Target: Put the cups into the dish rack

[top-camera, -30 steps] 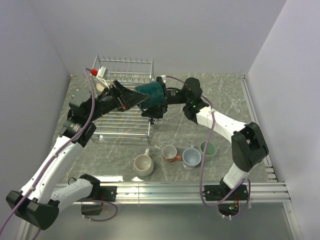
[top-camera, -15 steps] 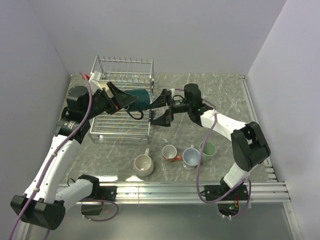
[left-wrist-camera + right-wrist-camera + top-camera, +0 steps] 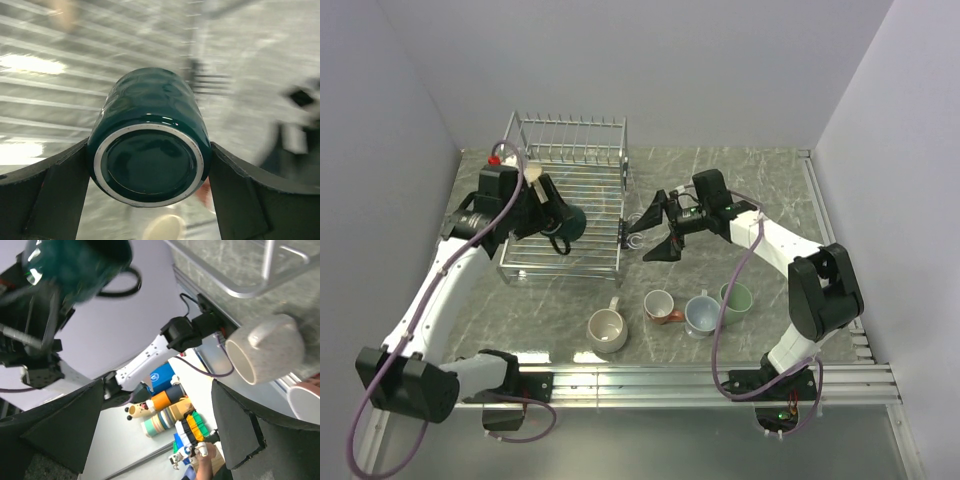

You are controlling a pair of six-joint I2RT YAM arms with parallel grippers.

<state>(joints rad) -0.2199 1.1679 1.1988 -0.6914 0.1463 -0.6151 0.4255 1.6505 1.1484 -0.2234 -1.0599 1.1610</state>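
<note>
The left gripper point(image 3: 148, 150) is clamped on the dark green mug point(image 3: 150, 107), one black finger point(image 3: 55, 190) pressed to each side of its body. The mug is glossy and deep teal-green, with a pale unglazed ring around its base, which faces the wrist camera. In the top view it hangs over the middle of the dish rack point(image 3: 595, 262), a silver wire grid with a raised row of upright tines at the back. The right gripper point(image 3: 651, 232) hovers just beside the rack's right edge, jaws wide apart and empty. Near the front of the table stand the cream mug point(image 3: 607, 330), red-brown mug point(image 3: 660, 305), blue-grey mug point(image 3: 703, 314) and pale green mug point(image 3: 736, 297).
</note>
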